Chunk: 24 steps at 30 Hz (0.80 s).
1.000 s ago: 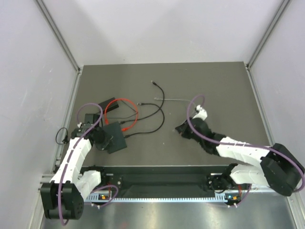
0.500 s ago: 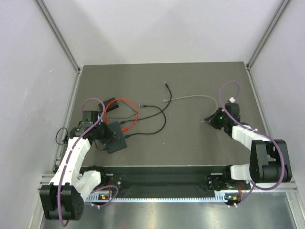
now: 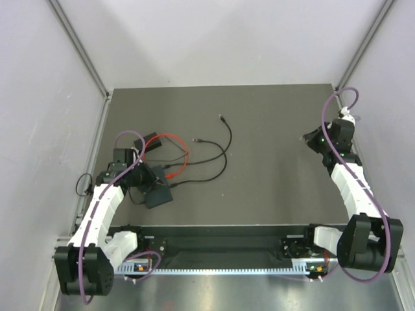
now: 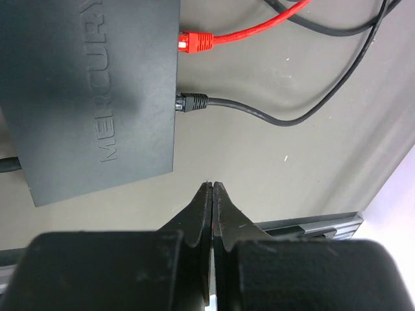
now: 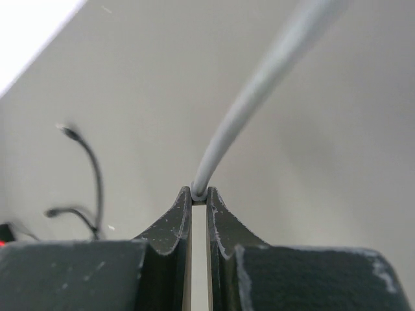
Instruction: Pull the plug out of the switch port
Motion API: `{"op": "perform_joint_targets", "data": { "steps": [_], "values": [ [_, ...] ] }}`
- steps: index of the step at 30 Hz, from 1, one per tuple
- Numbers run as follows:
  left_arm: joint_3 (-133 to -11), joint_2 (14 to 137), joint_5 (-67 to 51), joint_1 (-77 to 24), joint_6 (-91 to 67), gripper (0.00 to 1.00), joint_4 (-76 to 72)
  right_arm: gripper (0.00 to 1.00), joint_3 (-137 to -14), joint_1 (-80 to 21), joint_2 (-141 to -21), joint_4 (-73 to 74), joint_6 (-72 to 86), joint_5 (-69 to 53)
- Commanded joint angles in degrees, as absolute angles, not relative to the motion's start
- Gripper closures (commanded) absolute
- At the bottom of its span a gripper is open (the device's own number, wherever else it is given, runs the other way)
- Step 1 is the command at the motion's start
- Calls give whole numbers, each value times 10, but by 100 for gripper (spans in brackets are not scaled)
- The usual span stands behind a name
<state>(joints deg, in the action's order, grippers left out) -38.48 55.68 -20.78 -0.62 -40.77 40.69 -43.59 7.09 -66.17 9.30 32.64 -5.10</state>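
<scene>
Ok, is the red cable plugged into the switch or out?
Plugged in. The left wrist view shows the red cable seated in a socket on the edge of the switch, with a black cable seated beside it.

the left arm [image 3: 97, 214] and the right arm [image 3: 353, 184] look alike: white shells over the long links, black housings at the joints. a purple cable [image 3: 125, 138] runs in loose loops along each one. each base [image 3: 83, 275], at the near edge of the worktop, is a bulky black block. a green light [image 3: 322, 139] glows near the right arm's wrist. the left gripper [image 4: 212, 186] has matt black, tapering fingers; the right gripper [image 5: 200, 192] has the same, flecked with pale scuffs.
</scene>
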Motion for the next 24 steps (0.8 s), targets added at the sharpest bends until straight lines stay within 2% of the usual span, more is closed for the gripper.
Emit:
{"op": "perform_joint_targets", "data": {
  "steps": [1, 7, 12, 14, 17, 21, 24],
  "values": [
    [-390, 550, -217, -4, -401, 100, 383, 100, -468, 77, -676, 119, 302, -78],
    [-400, 552, -237, -4, -389, 100, 373, 100, -386, 76, -706, 32, 294, -241],
    [-416, 567, -246, -4, -378, 100, 369, 100, -359, 75, -681, -25, 279, -284],
    [-413, 567, -255, -4, -383, 100, 359, 100, -391, 71, -692, -13, 276, -287],
    [-408, 567, -259, -4, -385, 100, 359, 100, -488, 42, -708, -2, 278, -281],
    [-403, 560, -254, -4, -381, 100, 363, 100, -674, -21, -750, 68, 244, -247],
    [-403, 559, -251, -4, -377, 100, 371, 100, -742, -57, -758, 75, 232, -227]
  ]
}}
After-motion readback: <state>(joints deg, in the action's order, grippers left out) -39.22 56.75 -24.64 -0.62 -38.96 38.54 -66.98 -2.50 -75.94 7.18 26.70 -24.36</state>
